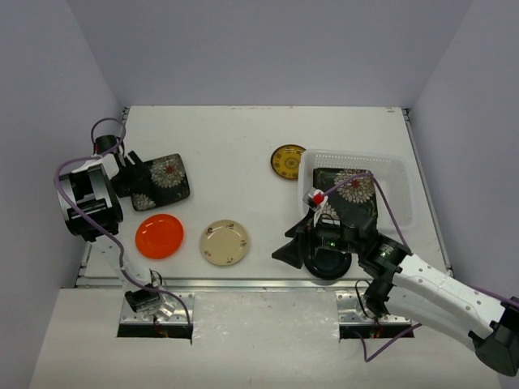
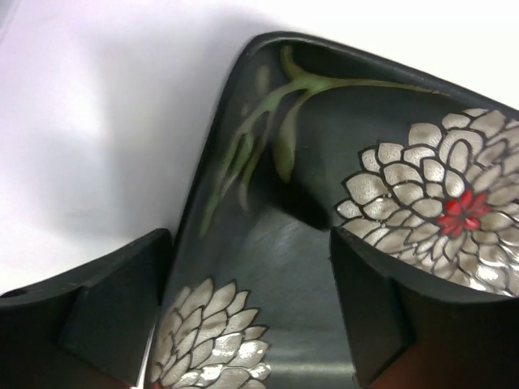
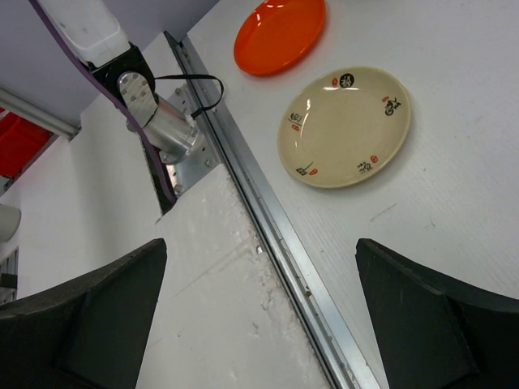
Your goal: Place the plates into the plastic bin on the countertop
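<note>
The left arm is folded back on itself at the left edge of the countertop (image 1: pixel 243 138). The left claw (image 1: pixel 130 174) is turned rightward onto a black floral square plate (image 1: pixel 162 180). In the wrist view this claw is seen spread wide. One finger (image 2: pixel 105 316) is held outside the plate's rim over bare white surface, and the other finger (image 2: pixel 381 316) over the patterned inside. A corner of the plate thus lies between them. Whether either pad touches it cannot be told.

The right arm is stretched low from the near right corner toward the left. The right claw (image 1: pixel 285 250) is held above the white countertop, its jaws spread with nothing between them. A glossy black plate (image 1: pixel 324 271) is partly covered by its wrist. Ahead of this claw lies the cream plate (image 1: pixel 225 242), and beyond that the orange plate (image 1: pixel 159 236). Behind the claw, toward the far wall, the plastic bin (image 1: pixel 401 182) is found with a second floral plate (image 1: pixel 353 190) inside. The yellow plate (image 1: pixel 288 162) lies just outside its left wall.
</note>
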`<action>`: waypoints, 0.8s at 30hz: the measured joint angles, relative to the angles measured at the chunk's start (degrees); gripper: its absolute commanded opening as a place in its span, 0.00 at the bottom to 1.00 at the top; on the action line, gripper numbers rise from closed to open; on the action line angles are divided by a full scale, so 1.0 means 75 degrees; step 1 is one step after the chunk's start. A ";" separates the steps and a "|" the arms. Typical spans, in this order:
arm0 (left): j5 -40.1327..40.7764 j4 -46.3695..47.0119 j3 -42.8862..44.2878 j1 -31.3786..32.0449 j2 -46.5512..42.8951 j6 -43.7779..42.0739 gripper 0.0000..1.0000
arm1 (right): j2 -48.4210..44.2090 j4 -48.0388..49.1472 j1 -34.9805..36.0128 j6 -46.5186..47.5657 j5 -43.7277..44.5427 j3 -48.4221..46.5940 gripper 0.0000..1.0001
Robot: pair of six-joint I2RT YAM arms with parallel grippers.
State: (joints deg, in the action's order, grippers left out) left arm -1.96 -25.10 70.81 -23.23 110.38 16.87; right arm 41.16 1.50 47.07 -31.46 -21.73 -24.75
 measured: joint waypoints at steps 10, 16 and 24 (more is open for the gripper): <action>-0.2527 0.1808 -0.0207 0.0395 0.0410 0.0807 0.47 | 0.0406 0.0024 0.0000 -0.0032 -0.0144 0.0000 0.99; -0.3611 0.2710 -0.0130 0.0848 0.0917 0.1279 0.34 | 0.0425 0.0020 0.0000 -0.0034 -0.0144 0.0000 0.99; -0.4219 0.3287 -0.0115 0.1148 0.1343 0.1601 0.00 | 0.0734 0.0004 0.0000 -0.0032 -0.0179 0.0000 0.99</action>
State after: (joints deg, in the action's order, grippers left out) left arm -33.60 -0.44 69.95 -14.63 120.45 28.88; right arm 46.67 1.52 47.07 -31.70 -23.06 -24.75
